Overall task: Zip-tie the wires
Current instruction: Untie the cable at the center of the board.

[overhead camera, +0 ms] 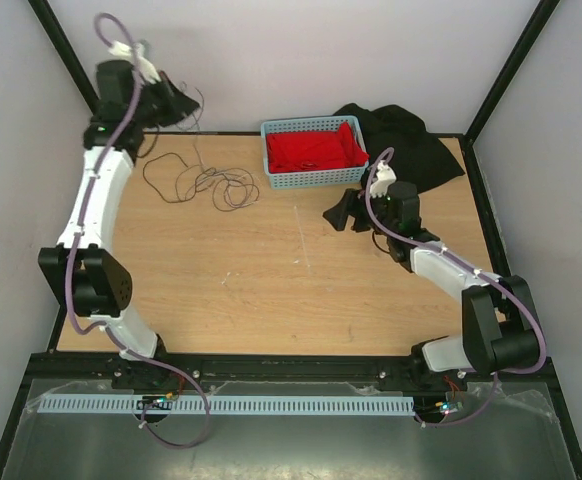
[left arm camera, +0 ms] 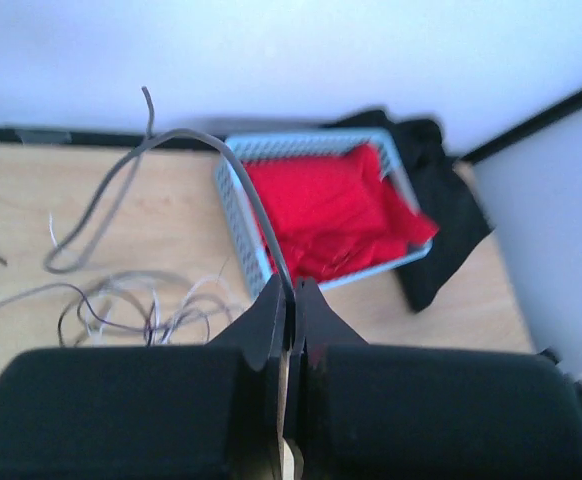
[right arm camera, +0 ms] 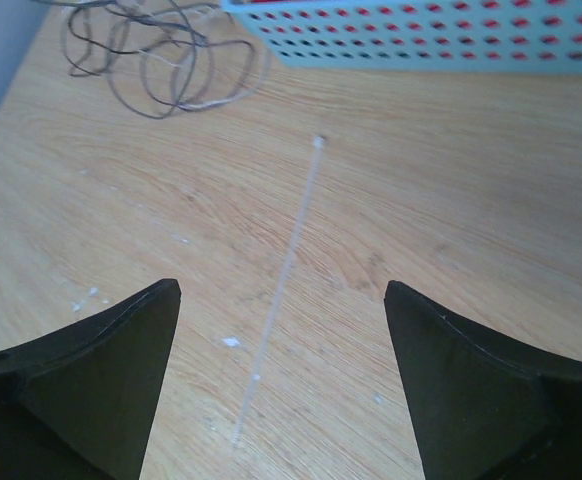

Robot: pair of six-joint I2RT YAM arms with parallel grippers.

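Got the left gripper point(left arm camera: 293, 298) pinched shut on one strand of the wires point(left arm camera: 121, 300), rest of the tangle down on the table point(left arm camera: 171, 215), below it. Got the right gripper point(right arm camera: 281, 290) spread wide, pale zip tie point(right arm camera: 296, 230) lying flat on the table below its jaws.

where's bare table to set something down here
The near half of the table is bare wood, broken only by the pale zip tie. The far edge is crowded: wires left, blue basket centre, black cloth right.
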